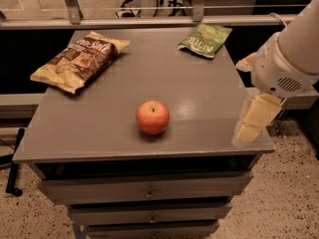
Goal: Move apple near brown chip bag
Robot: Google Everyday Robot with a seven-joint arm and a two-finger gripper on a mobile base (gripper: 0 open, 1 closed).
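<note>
Camera view: my gripper (251, 121), whether open I cannot tell, hangs right of the apple (153, 117), which could roll away if I nudge it.

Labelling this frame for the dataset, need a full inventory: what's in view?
apple: 1, red-orange, front centre of the table.
brown bag: 1, brown with yellow ends, back left of the table.
green bag: 1, green, back right of the table.
table: 1, grey, mid-frame, drawers below.
rail: 1, metal, behind the table.
arm: 1, white, right edge.
gripper: 1, pale yellow, by the table's front right corner, apart from the apple.
</note>
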